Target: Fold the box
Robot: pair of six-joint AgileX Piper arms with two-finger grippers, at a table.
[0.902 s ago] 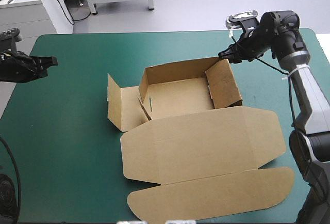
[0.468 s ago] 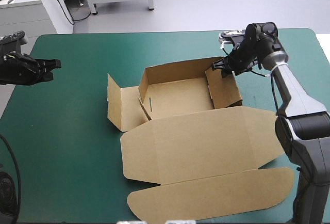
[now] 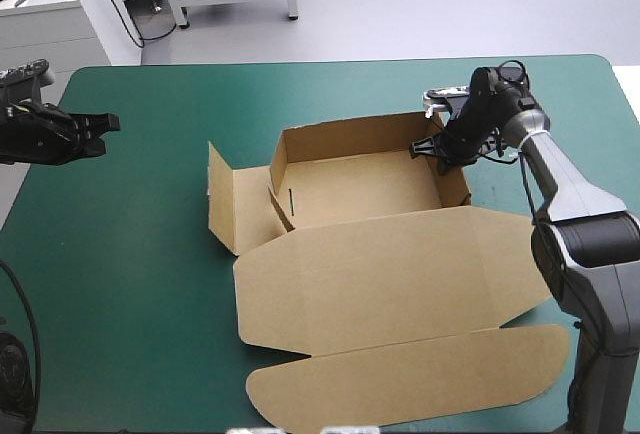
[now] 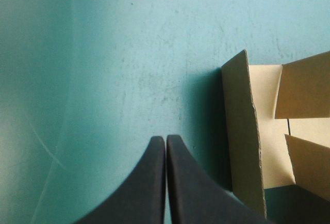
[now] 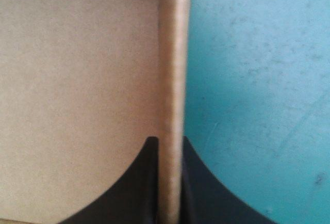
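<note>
Box: brown, near the middle of the teal-green table, an open tray with its walls raised.
Lid: lying flat, stretching from the tray toward the table's near edge.
Right wall: upright, its top edge between my right fingers.
My right gripper: pinched onto that wall near the tray's far right corner, one black finger inside, one outside.
Left flap: standing open, outside the tray.
My left gripper: fingers pressed together, holding nothing, near the table's left edge, well apart from the box.
</note>
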